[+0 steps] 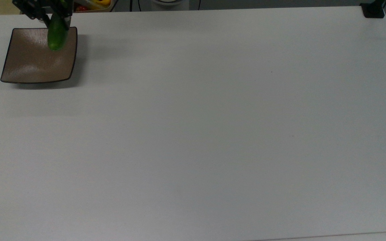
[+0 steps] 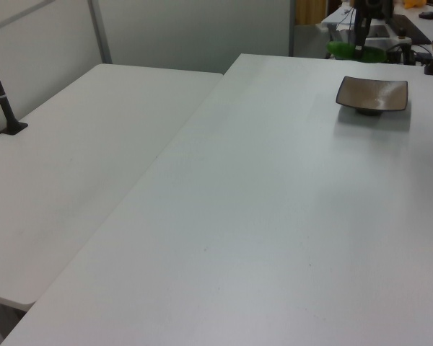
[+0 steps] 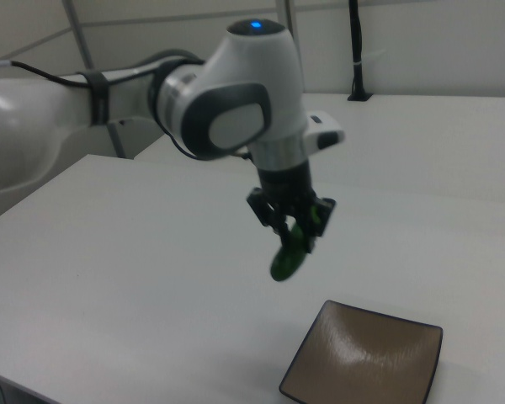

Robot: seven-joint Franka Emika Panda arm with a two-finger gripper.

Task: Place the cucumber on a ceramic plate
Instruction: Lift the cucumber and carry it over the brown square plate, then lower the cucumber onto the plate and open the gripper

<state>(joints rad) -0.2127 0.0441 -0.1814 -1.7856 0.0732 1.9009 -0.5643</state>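
Starting at the top view's far left, I see the plate (image 1: 32, 63) sitting on the white worktop (image 1: 213, 134) close to its left and back edges, a narrow strip of bare surface on each of those sides. My hand (image 1: 50, 15) hangs over the plate's back right part, fingers closed across the cucumber (image 1: 57, 36), which is off the plate and lifted clear of it; the cucumber's free end points toward the top view's bottom and overlaps the plate's back right area. Just behind the worktop edge there, I can make out some red and yellow items (image 1: 90, 4), too cut off to identify. Rightward from the plate the worktop runs wide and bare to its far edge, where a black clamp (image 1: 373, 10) grips the back right corner. In the left view the plate (image 2: 372, 94) rests near the far right corner with the cucumber (image 2: 353, 52) beyond and above it. In the right view the hand (image 3: 291, 220) holds the cucumber (image 3: 290, 247) tilted end-down, up and to the left of the plate (image 3: 366, 360), with air between them.
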